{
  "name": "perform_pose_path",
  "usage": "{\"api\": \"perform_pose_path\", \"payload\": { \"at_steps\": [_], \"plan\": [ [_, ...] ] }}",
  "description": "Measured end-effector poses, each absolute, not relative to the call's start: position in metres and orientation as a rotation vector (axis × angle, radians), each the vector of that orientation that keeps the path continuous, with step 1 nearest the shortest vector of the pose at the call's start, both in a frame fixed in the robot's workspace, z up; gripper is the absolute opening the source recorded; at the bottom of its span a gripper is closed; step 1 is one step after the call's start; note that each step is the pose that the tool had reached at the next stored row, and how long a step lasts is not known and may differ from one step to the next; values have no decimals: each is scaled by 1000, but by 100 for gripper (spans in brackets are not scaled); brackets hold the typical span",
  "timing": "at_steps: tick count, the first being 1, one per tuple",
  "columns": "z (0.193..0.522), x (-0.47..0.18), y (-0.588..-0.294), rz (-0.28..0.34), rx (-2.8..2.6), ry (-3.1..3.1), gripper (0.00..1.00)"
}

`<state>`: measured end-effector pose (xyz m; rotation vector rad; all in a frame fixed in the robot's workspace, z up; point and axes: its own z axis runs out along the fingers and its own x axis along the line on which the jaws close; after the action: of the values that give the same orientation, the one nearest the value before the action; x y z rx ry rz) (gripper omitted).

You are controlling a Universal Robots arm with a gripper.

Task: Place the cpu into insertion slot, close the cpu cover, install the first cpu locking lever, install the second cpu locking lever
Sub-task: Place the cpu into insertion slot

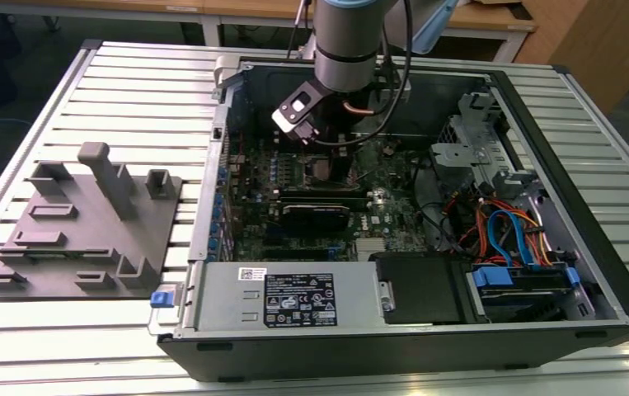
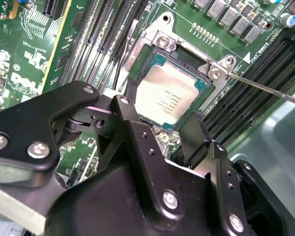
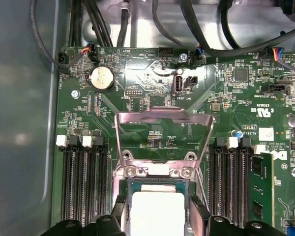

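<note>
The cpu, a flat square chip with a silver-grey top, lies flat in the insertion slot; it also shows in the first wrist view as cpu. My gripper hovers right over it, open, with one black finger on each side of the chip and a small gap to its edges. The cpu cover stands raised on its hinge, and the board shows through its cut-out. A thin locking lever sticks out beside the socket. In the exterior view my gripper reaches down into the computer case.
Long black memory slots flank the socket on both sides. A coin battery and cable bundles lie beyond the cover. The case wall, the power supply and drive cables surround the board. A grey fixture plate sits outside the case.
</note>
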<state>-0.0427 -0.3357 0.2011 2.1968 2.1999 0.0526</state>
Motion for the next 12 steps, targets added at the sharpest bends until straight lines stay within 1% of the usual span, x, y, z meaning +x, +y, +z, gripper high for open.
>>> {"api": "perform_pose_path", "payload": {
  "at_steps": [6, 8, 9, 11, 12],
  "plan": [
    [209, -43, -336, 48, 2200, 2201, 60],
    [212, -42, -336, 46, 2201, 2201, 47],
    [212, -42, -336, 45, 2203, 2201, 47],
    [214, -42, -336, 44, 2207, 2198, 36],
    [214, -42, -336, 43, 2211, 2195, 24]
  ]
}}
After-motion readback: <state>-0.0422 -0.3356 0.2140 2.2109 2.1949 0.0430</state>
